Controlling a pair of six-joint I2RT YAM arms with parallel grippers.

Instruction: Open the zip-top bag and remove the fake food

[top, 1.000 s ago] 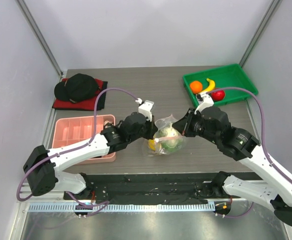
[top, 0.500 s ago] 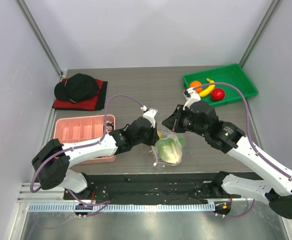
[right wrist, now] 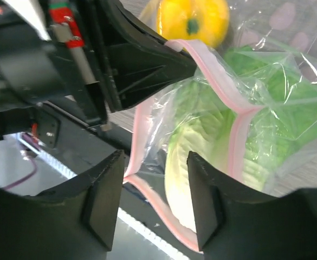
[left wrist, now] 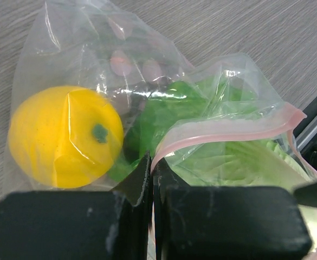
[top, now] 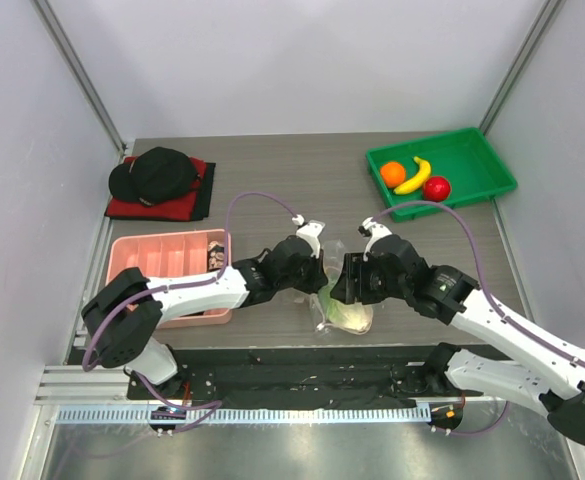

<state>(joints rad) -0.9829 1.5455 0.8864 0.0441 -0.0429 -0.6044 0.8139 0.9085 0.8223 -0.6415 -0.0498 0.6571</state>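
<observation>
The zip-top bag (top: 347, 312) lies near the table's front edge with its pink zip strip (right wrist: 219, 86) parted. Inside it I see a yellow bell pepper and a green-white cabbage (right wrist: 201, 146). My left gripper (left wrist: 151, 165) is shut on the bag's pink rim beside the bell pepper. My right gripper (right wrist: 155, 162) stands open over the bag's mouth, part of the rim and the cabbage's pale edge between its fingers, which grip nothing. An orange (top: 393, 173), a banana (top: 413, 175) and a red fruit (top: 435, 187) lie in the green tray (top: 472, 150).
A pink compartment tray (top: 132, 246) sits at the left beside the left arm. A black cap (top: 157, 172) rests on a red cloth at the back left. A black mat and a metal rail run along the near edge, just past the bag.
The right gripper has gone from shut to open and has moved down and left onto the bag's mouth. The left arm has carried the bag toward the near edge.
</observation>
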